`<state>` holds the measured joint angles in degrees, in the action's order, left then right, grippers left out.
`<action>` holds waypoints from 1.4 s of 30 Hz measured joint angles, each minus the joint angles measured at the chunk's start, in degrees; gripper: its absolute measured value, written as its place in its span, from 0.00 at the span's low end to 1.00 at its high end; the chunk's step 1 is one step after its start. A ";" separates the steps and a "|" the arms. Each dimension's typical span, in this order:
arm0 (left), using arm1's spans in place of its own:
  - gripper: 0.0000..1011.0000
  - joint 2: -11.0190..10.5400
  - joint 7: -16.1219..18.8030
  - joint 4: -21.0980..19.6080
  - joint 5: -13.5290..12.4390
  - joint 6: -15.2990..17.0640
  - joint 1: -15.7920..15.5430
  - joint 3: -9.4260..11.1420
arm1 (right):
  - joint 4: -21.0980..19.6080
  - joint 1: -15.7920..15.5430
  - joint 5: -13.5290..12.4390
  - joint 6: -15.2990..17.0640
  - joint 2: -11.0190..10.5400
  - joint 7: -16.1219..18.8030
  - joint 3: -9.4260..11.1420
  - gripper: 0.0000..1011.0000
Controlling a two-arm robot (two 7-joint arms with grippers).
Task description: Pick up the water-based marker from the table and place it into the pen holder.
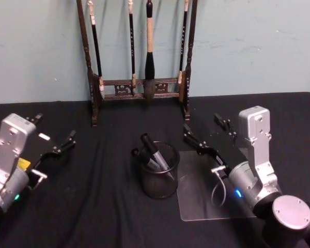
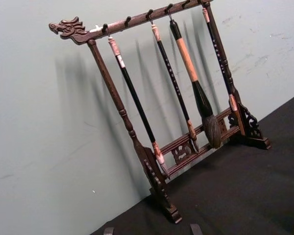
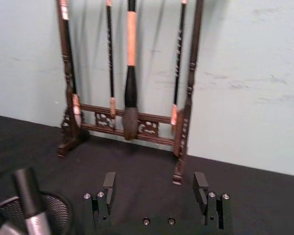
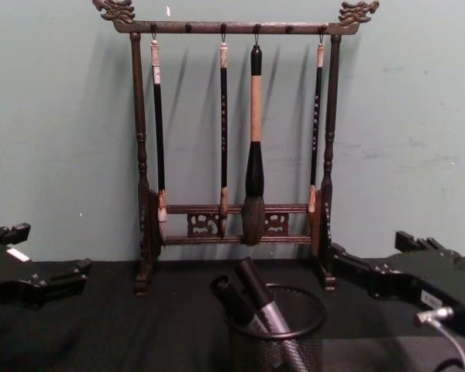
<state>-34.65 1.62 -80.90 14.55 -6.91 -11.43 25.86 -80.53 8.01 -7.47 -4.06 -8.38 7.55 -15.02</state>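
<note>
The pen holder (image 1: 144,192) stands at the middle of the table (image 1: 93,212). Two markers (image 1: 154,153) with black caps and grey barrels lean inside it, caps up; the chest view shows the markers (image 4: 256,298) rising above the holder's rim (image 4: 294,331). My right gripper (image 1: 205,127) hovers open and empty just right of the holder and a little behind it. In the right wrist view the right gripper (image 3: 154,180) has its fingers spread, and a marker (image 3: 29,203) and the holder (image 3: 59,213) sit off to one side. My left gripper (image 1: 52,130) is open and empty, far left of the holder.
A tall wooden brush rack (image 1: 139,88) with several hanging brushes stands at the back of the table against the pale wall. A clear plastic sheet (image 1: 196,206) lies flat right of the holder, under my right arm. Bare tabletop lies between the left gripper and the holder.
</note>
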 joint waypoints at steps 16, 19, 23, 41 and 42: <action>1.00 0.00 0.00 0.00 0.00 0.00 0.00 0.00 | 5.42 0.59 3.18 -3.77 1.75 0.61 1.02 0.99; 1.00 0.00 0.00 0.00 0.00 0.00 0.00 0.00 | 6.61 0.97 3.41 -3.91 2.26 0.66 1.51 0.99; 1.00 0.00 0.00 0.00 0.00 0.00 0.00 0.00 | 7.62 1.33 3.72 -3.91 2.76 0.43 2.02 0.99; 1.00 0.00 0.00 0.00 0.00 0.00 0.00 0.00 | 9.52 2.03 5.41 -3.89 4.15 -0.17 3.59 0.99; 1.00 0.00 0.00 0.00 0.00 0.00 0.00 0.00 | 9.52 2.03 5.41 -3.88 4.15 -0.17 3.58 0.99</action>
<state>-34.64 1.62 -80.90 14.55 -6.91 -11.43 25.86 -71.01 10.04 -2.06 -7.93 -4.24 7.38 -11.44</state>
